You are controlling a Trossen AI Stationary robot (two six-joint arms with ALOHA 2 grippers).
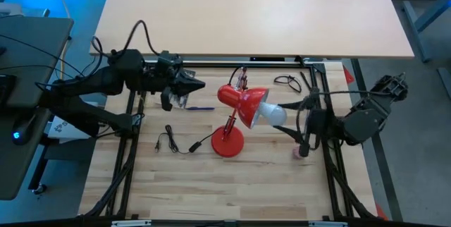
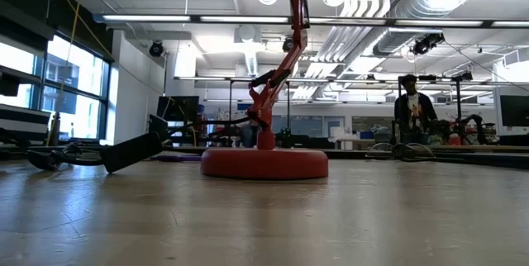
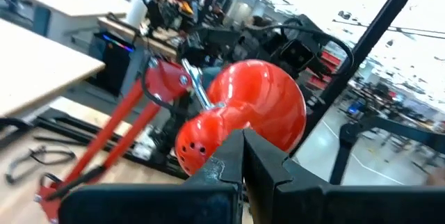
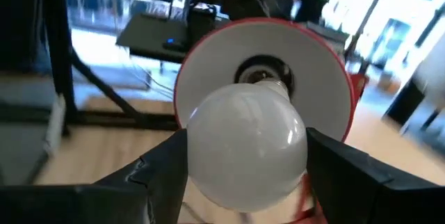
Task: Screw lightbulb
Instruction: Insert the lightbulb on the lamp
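A red desk lamp stands on its round base (image 1: 227, 143) at the table's middle; the base also shows in the low view (image 2: 264, 163). Its shade (image 1: 243, 103) is tipped on its side, mouth toward the table's right. My right gripper (image 1: 287, 113) is shut on the white lightbulb (image 4: 247, 151) at the shade's mouth. The bulb's grey neck (image 4: 268, 78) sits at the socket inside the white-lined shade (image 4: 208, 71). My left gripper (image 1: 201, 84) is shut and empty, just left of the shade's closed end (image 3: 208, 133). My right gripper pinches the bulb's round glass globe (image 4: 201, 154) between its two fingers (image 4: 156, 168), one on each side at its widest part. The fingers come level from the table's right. The bulb is clear of the table, its neck pointing into the shade's socket.
The lamp's black cord and plug (image 1: 173, 142) lie on the table left of the base. A blue pen (image 1: 203, 107), black wire glasses (image 1: 287, 81) and a small pink thing (image 1: 296, 154) lie near. A person (image 2: 413, 109) stands in the room beyond.
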